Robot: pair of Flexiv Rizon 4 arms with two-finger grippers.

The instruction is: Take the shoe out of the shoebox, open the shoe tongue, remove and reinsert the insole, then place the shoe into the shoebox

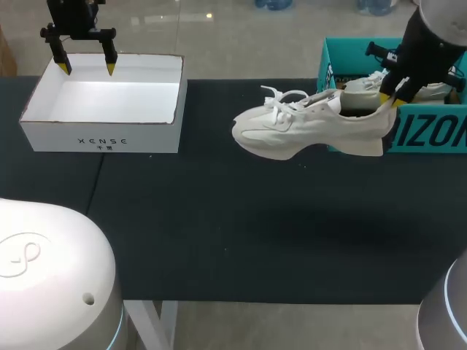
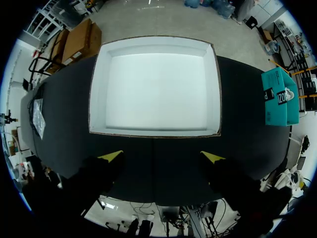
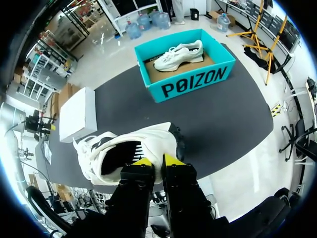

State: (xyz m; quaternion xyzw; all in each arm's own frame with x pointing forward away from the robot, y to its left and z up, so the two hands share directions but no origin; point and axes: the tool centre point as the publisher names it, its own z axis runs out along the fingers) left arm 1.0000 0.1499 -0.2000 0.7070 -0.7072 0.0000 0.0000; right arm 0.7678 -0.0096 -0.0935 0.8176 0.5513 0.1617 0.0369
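Observation:
A white lace-up shoe hangs above the dark table, toe pointing left, just in front of the teal shoebox. My right gripper is shut on the shoe's heel collar. In the right wrist view the right gripper pinches the heel rim of the shoe, whose dark opening faces the camera. The teal shoebox lies ahead, with a second white shoe inside it. My left gripper is open over the back edge of a white box, holding nothing.
The white open box lies ahead of my left gripper at the table's far left, and is seen from the right wrist as the white box. The teal shoebox shows far off to the side.

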